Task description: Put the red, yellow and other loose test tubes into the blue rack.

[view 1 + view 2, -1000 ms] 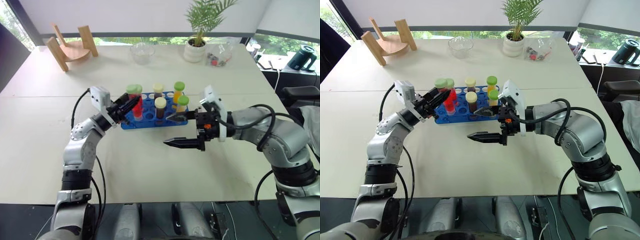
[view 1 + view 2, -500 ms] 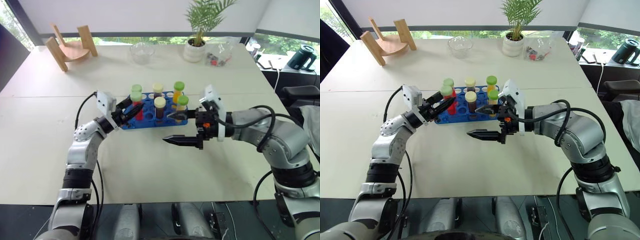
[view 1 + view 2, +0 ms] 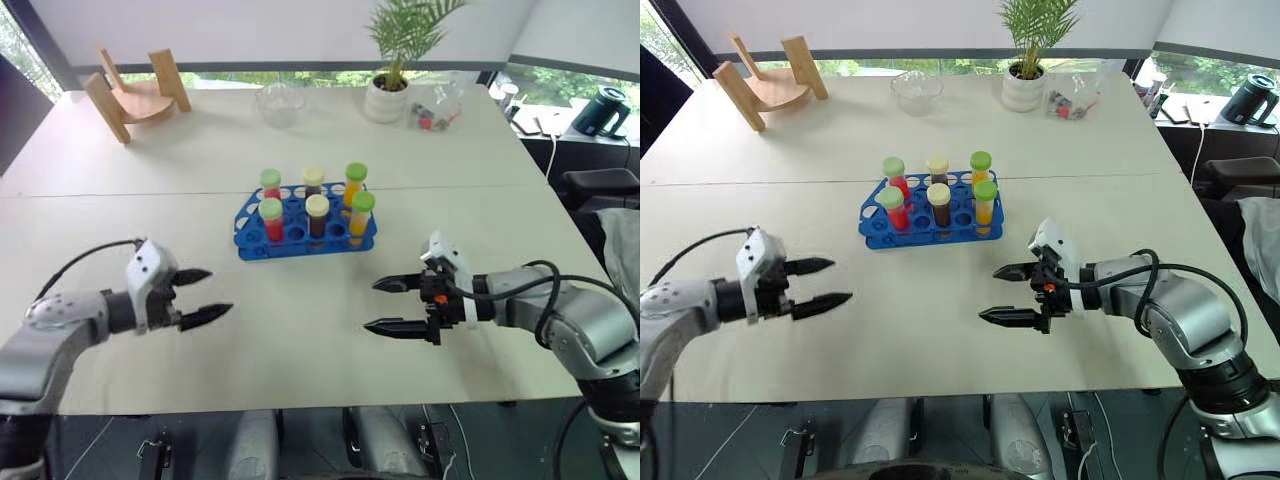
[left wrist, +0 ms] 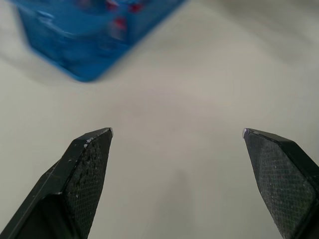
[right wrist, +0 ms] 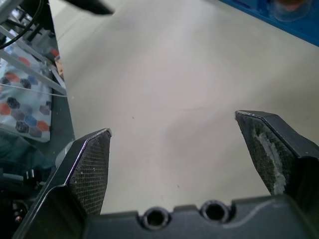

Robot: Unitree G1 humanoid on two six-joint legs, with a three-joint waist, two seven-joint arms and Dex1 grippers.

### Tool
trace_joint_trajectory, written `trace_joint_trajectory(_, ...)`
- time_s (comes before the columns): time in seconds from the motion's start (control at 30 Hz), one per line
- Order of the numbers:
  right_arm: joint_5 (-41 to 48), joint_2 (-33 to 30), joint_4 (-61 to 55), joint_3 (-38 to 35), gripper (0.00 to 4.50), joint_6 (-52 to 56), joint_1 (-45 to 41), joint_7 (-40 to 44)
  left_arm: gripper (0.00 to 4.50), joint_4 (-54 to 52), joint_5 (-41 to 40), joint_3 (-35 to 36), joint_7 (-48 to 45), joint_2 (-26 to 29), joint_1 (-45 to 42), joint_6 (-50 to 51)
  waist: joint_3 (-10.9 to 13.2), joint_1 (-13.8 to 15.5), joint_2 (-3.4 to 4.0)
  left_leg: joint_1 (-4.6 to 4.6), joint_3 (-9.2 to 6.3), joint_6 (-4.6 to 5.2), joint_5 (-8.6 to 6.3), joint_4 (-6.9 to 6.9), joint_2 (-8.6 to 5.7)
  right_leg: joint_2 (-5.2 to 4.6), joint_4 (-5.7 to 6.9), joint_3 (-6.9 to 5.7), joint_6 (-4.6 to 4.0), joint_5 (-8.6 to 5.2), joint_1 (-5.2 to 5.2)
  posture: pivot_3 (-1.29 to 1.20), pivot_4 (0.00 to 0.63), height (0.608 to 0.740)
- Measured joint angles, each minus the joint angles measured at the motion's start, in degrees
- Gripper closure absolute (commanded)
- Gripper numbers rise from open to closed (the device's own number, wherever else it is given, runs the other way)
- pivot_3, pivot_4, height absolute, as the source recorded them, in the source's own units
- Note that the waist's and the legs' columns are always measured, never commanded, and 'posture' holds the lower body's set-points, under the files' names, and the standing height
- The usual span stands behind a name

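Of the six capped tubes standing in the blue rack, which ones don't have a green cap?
The two brown-liquid tubes with cream caps, in the middle column of the blue rack; the red, yellow and orange ones all have green caps.

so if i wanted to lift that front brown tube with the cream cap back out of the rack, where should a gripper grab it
Probably by the cream cap of the brown tube, coming straight down from above. It stands upright in the blue rack, so only the cap and upper body are exposed, and capped tubes stand close on either side. Set the fingers front to back, since its left and right neighbours leave little room.
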Motion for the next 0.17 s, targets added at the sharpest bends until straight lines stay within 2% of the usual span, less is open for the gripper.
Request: trace_joint_trajectory(0.17, -1.7, 1.8, 1.4, 0.8, 0.11, -0.7, 0.1, 0.0, 0.20, -0.6, -0.2, -0.1, 0.6, 0.1, 1.8, 1.3, 0.0, -0.1, -0.01, 0.04, 0.03, -0.01, 0.00, 0.03, 0.00, 0.01, -0.05, 0.02, -0.02, 0.03, 0.06, 0.00, 0.150, 0.740)
